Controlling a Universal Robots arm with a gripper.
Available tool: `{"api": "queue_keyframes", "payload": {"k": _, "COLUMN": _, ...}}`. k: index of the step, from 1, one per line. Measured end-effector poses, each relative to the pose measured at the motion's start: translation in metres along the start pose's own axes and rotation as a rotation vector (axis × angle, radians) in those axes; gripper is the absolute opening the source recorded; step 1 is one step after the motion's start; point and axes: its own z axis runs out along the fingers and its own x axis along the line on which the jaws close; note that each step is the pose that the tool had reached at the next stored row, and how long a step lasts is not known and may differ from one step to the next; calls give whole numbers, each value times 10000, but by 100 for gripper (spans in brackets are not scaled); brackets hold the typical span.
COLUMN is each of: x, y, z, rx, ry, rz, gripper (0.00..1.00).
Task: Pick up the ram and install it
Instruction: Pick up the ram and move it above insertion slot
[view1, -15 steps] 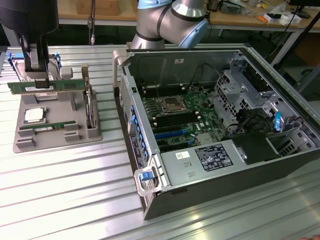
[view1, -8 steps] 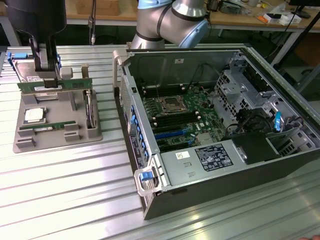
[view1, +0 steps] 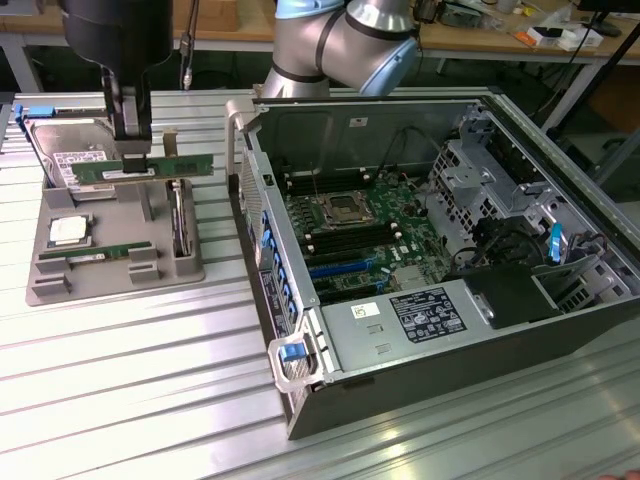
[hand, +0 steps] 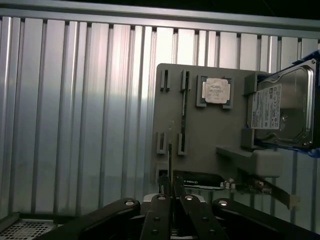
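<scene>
Gripping the ram (view1: 175, 164) along its top edge, the black gripper (view1: 133, 152) has its jaws pinched nearly together on the thin green board. The stick hangs level, long and narrow, with its white label showing, above the grey moulded tray (view1: 100, 282) at the exterior view's left. The tray carries a square silver processor (view1: 68, 230), a second green stick (view1: 85, 255) and a metal hard drive (view1: 65, 155) at its far side. An open computer case (view1: 480, 330) lies on the ribbed aluminium table (view1: 150, 400), right of the tray.
</scene>
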Motion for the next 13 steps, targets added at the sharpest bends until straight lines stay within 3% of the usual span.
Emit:
{"api": "queue_keyframes", "payload": {"k": 1, "x": 3, "y": -63, "z": -6, "rx": -1, "ry": 0, "rz": 0, "gripper": 13}}
{"api": "queue_keyframes", "payload": {"k": 9, "x": 17, "y": -325, "z": -31, "rx": 0, "ry": 0, "rz": 1, "gripper": 13}}
{"api": "queue_keyframes", "payload": {"k": 13, "x": 29, "y": -564, "z": -55, "rx": -1, "ry": 1, "rz": 1, "gripper": 13}}
